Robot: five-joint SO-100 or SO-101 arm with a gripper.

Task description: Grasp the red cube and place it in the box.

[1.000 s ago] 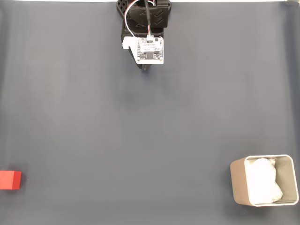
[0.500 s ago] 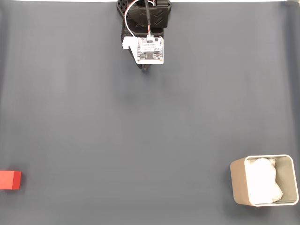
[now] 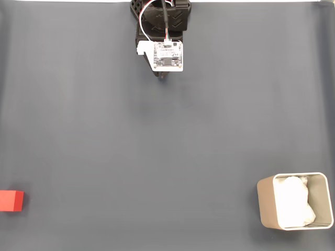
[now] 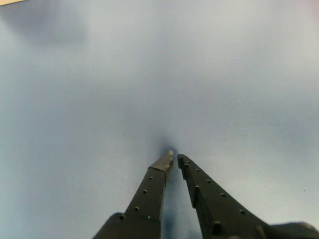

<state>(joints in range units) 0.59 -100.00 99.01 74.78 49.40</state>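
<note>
One dark grey mat [image 3: 157, 157] (matte) under end effector [image 4: 174, 158], tips nearly clenched, empty

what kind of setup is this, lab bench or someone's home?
Can't tell which; it looks like a staged tabletop test rig. A plain dark grey mat covers the surface, with just a red cube, a beige box of crumpled paper, and the arm's gripper.

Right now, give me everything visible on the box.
The box sits at the lower right of the fixed view, upright on the dark grey mat, open side up. It is beige and squarish with rounded corners and thin walls, and looks like smooth plastic or card. Crumpled white paper lies inside. Nothing else touches it: the red cube rests at the far left edge, and the arm is at the top centre.
</note>
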